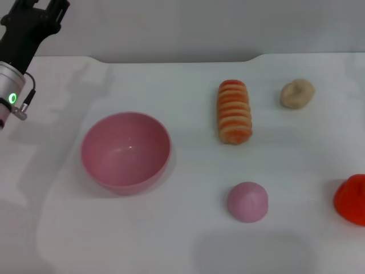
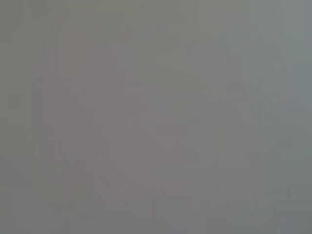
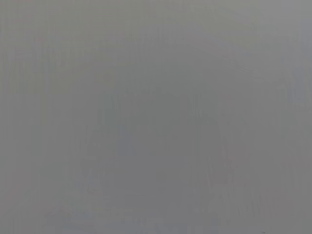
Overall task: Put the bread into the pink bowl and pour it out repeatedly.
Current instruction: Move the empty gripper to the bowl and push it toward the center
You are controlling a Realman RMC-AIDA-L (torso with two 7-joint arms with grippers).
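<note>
Pink, glossy and empty, the deep round plastic bowl sits upright on the white tabletop, below and slightly to the right of the left tool, which hangs raised at the far left corner. Whether that black tool is open or closed cannot be told from here. The long ridged bread loaf, orange-and-cream stripes facing up, lies lengthwise well apart from the tool, beyond the bowl on its right side, touching nothing. That gap suggests the loading step has not yet begun: the loaf must be lifted and carried across to the bowl's open mouth. A beige rounded lump, a pink dome-shaped bun and a red object lie farther off. The right tool is out of sight; both wrist views show only blank grey.
</note>
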